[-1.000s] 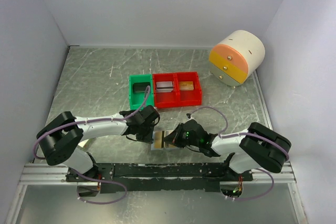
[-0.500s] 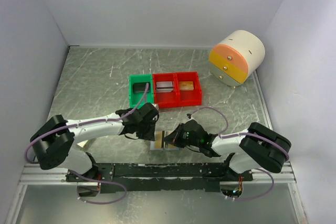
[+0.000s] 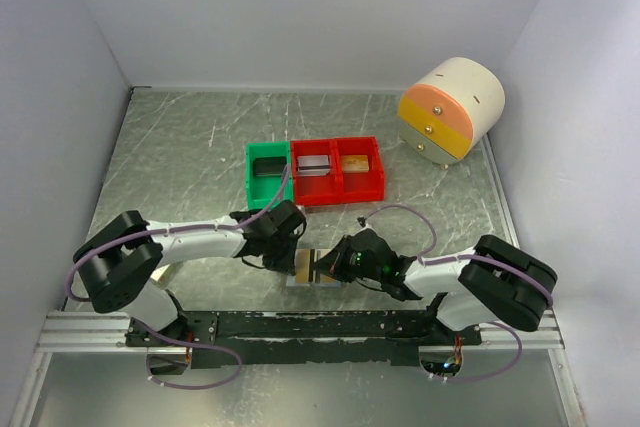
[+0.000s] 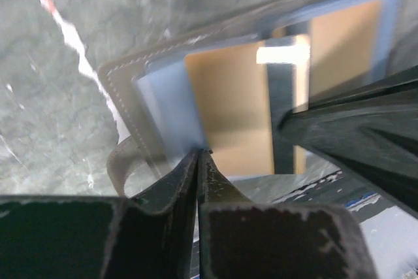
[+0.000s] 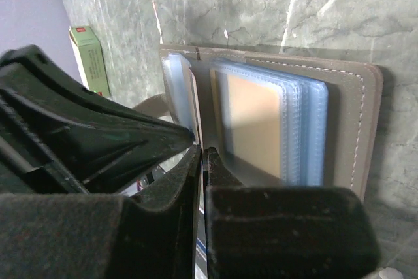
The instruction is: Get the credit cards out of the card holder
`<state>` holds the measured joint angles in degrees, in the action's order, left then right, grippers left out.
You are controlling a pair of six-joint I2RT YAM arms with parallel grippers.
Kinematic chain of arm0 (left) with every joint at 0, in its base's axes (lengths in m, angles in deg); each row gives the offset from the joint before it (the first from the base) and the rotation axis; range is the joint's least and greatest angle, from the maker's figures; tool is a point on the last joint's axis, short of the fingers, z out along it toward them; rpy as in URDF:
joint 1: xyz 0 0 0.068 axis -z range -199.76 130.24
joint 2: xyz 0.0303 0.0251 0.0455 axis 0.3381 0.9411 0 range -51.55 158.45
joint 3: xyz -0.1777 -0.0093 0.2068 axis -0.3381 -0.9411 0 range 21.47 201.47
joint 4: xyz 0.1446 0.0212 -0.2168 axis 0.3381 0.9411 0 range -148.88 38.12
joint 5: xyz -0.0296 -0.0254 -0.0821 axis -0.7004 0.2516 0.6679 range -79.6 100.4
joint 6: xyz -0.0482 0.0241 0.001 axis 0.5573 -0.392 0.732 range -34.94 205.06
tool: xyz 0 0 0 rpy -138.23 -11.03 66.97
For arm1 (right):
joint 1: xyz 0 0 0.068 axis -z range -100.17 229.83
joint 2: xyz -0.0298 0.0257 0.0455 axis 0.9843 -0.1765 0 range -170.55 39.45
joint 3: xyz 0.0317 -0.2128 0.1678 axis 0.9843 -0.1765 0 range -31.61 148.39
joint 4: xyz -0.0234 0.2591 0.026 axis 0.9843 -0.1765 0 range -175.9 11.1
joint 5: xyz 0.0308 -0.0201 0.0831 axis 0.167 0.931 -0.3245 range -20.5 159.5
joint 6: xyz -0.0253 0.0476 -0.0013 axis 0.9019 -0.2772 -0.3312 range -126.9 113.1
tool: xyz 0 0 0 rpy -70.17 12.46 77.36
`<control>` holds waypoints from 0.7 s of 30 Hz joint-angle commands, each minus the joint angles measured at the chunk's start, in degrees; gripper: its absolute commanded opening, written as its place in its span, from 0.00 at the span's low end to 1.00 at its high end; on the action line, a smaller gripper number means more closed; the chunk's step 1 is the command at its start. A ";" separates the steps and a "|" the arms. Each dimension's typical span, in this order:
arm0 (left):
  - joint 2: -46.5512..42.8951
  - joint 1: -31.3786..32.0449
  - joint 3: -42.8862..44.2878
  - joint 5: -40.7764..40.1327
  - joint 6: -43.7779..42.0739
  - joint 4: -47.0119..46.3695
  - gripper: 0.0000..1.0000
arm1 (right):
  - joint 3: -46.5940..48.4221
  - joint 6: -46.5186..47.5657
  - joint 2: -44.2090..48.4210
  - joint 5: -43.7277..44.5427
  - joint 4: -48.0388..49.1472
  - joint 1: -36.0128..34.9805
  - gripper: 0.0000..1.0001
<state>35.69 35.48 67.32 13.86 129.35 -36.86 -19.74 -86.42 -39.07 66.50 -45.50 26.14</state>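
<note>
The left gripper has its two black fingers pressed together, with only a hairline slit between them. Their tips touch the near edge of a pale blue translucent pocket. Whether a leaf of the pocket is pinched between them cannot be told.

The right gripper is clenched the same way, its tips meeting at the centre fold of the flat grey two-panel card holder. Again, the slit is too narrow to show whether anything is caught in it.

The card holder lies open and flat on the marbled grey-green table, stitched border up, at the near edge between the two arms. The thin orange-tan credit cards sit inside the blue pockets (one shows on each panel in the left wrist view), and none lies loose on the table.

Seen from above, the two grippers come in from either side and almost touch over the holder, the left gripper on its left panel and the right gripper on its right.

Farther back, well apart from the holder, a green plastic bin stands just beside a red two-compartment plastic bin, each compartment holding something flat. At the far right corner stands a cream drum-shaped container with an orange and yellow face.
</note>
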 commanded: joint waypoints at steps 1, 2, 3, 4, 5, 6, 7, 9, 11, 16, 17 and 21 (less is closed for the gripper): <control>1.65 0.23 -3.26 2.37 1.44 -2.58 0.13 | -0.84 0.16 0.73 0.87 0.34 0.23 0.04; 1.92 0.22 -3.47 2.07 1.61 -2.54 0.12 | -0.86 0.16 0.69 0.67 0.61 0.18 0.05; 2.22 0.26 -3.50 1.62 1.60 -2.14 0.11 | -0.81 0.24 0.68 0.58 0.99 0.19 0.06; 2.49 0.22 -3.29 1.04 1.48 -1.34 0.11 | -0.84 0.25 0.52 0.40 1.43 0.25 0.07; 2.60 0.22 -3.11 0.45 1.35 -0.76 0.11 | -0.83 0.21 0.41 0.15 1.96 0.24 0.08; 2.72 0.22 -3.01 0.00 1.14 -0.30 0.11 | -0.83 0.18 0.27 -0.08 2.60 0.24 0.09; 2.68 0.22 -2.96 -0.32 1.00 0.03 0.10 | -0.73 0.16 -0.04 -0.29 3.23 0.25 0.11; 2.89 0.22 -2.97 -0.65 0.80 0.38 0.10 | -0.68 0.08 -0.56 -0.66 4.49 0.20 0.14; 2.90 0.22 -3.12 -0.49 0.84 0.24 0.09 | -0.39 0.07 -1.25 -0.93 5.29 0.23 0.16; 3.02 0.24 -3.39 -0.14 1.10 -0.14 0.08 | 0.43 0.29 -3.95 -2.02 7.03 0.23 0.15; 2.99 0.22 -3.44 -0.22 1.06 -0.14 0.08 | 0.52 0.53 -4.36 -2.42 7.51 0.25 0.11; 2.74 0.22 -3.30 -0.80 1.27 0.55 0.08 | 0.19 1.01 -2.80 -1.48 5.23 0.23 0.02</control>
<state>36.45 35.42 65.57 14.85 130.53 -37.65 -20.02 -86.31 -42.98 64.49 -40.38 26.14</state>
